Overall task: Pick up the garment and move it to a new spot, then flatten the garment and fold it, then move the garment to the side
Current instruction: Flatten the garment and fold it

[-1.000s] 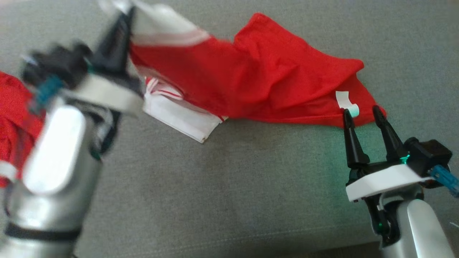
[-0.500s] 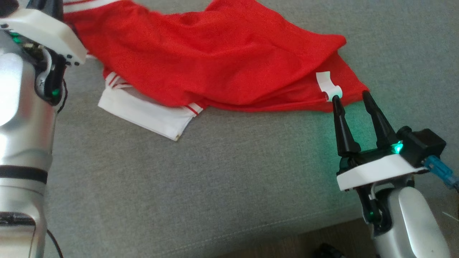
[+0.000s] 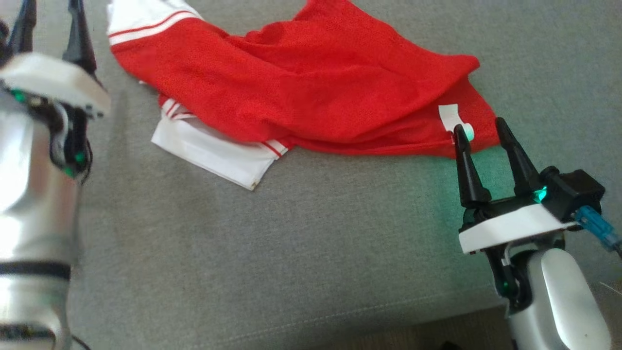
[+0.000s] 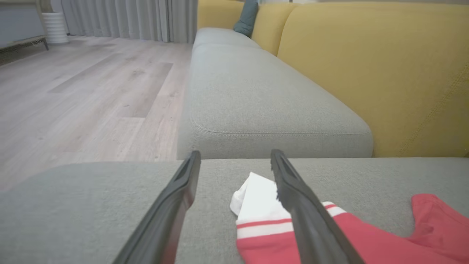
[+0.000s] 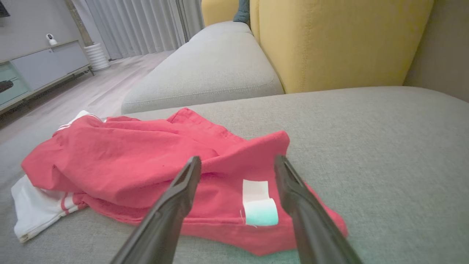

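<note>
The left pincer (image 3: 51,24) is spread wide and empty. Its long dark fingers point up near the white cuff (image 4: 256,198) of the garment (image 3: 316,87). The right pincer (image 3: 480,126) is spread too, with its tips at the red hem by a small white tag (image 3: 449,115). I cannot tell if they touch. The garment is thin red cloth with white bands, crumpled on the fuzzy grey sofa (image 3: 291,253). The left fingertips are cut off in the head view. Both silver arms rise from below.

left gripper (image 3: 51,9) at the frame's upper left, jaws apart, blurred, seemingly pointing up; right gripper (image 3: 479,125) at lower right, jaws apart, pointing up.
</note>
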